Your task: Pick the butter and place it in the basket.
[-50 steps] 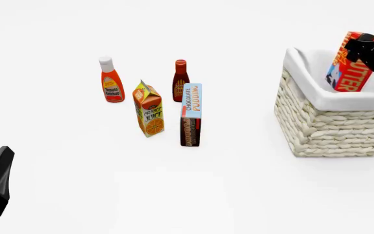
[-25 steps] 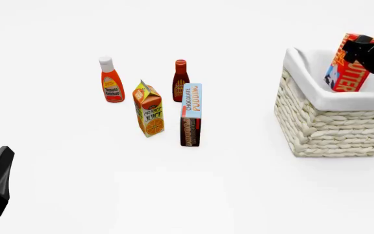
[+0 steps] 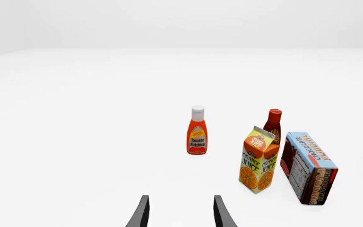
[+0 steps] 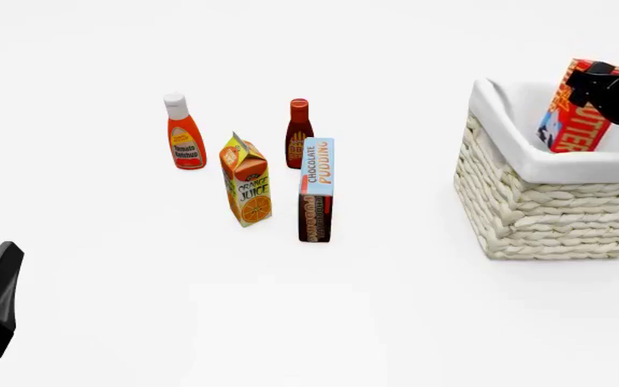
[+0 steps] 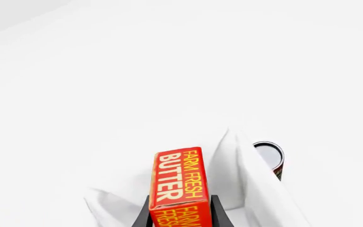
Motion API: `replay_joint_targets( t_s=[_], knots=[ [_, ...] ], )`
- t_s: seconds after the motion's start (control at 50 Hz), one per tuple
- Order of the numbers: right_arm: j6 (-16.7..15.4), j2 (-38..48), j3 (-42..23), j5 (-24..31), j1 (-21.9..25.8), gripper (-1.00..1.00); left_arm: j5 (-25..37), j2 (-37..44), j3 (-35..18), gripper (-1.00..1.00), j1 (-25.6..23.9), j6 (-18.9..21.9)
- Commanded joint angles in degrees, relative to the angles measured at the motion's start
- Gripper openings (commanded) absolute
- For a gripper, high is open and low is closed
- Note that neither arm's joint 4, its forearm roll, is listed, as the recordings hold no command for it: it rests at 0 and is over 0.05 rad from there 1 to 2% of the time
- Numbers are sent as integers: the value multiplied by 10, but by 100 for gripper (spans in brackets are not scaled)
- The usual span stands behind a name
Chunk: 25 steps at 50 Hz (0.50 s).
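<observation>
On my left, the left gripper (image 3: 179, 213) sits low near the table's near edge, its two fingers spread apart with nothing between them. Ahead of it I see a ketchup bottle (image 4: 184, 133), then an orange juice carton (image 4: 246, 181), a dark red sauce bottle (image 4: 299, 132) behind, and a chocolate pudding box (image 4: 316, 190) standing just beside the carton. Further right stands the basket (image 4: 546, 211), woven sides with a white lining folded over the rim. My right gripper (image 5: 180, 213) hangs over it, fingers clamped on the butter (image 4: 574, 109): the box sits between the two fingers, one pressing each long side, tilted, with its lower end dipped below the rim inside the basket.
</observation>
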Motion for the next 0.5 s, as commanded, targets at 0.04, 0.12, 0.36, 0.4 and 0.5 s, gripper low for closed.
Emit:
replay_joint_targets(
  t_s=[0.04,0.12,0.36,0.4,0.5],
  knots=[
    [14,-3,-11,-5,-5,-100,0,0,0,100,0,0],
    [13,-4,-9,-6,-8,-100,0,0,0,100,0,0],
    [15,-4,-8,-8,-9,100,0,0,0,100,0,0],
    [15,-5,-8,-8,-8,100,0,0,0,100,0,0],
    [15,-6,-7,-8,-8,100,0,0,0,100,0,0]
  ],
)
